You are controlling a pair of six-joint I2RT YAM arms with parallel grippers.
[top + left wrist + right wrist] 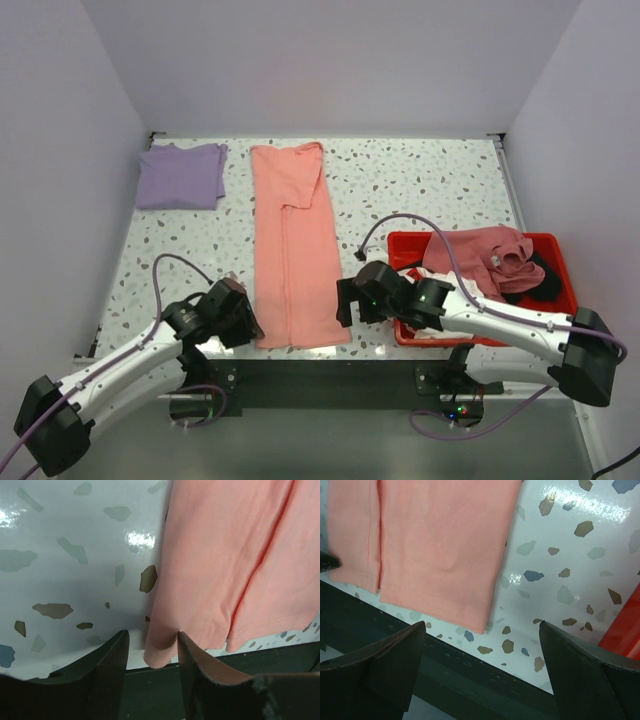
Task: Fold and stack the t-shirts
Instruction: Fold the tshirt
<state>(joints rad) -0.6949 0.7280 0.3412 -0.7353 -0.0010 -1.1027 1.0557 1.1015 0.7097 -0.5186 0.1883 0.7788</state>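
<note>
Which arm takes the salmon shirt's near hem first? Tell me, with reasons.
Left, probably. The left gripper is open with a near corner of the salmon shirt close between its fingers; the right gripper, open wide, looks farther from its corner.

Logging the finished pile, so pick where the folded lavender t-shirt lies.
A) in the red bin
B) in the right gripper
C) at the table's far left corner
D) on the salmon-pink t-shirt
C: the lavender t-shirt lies folded at the far left corner of the table, apart from the salmon-pink t-shirt and the red bin.
</note>
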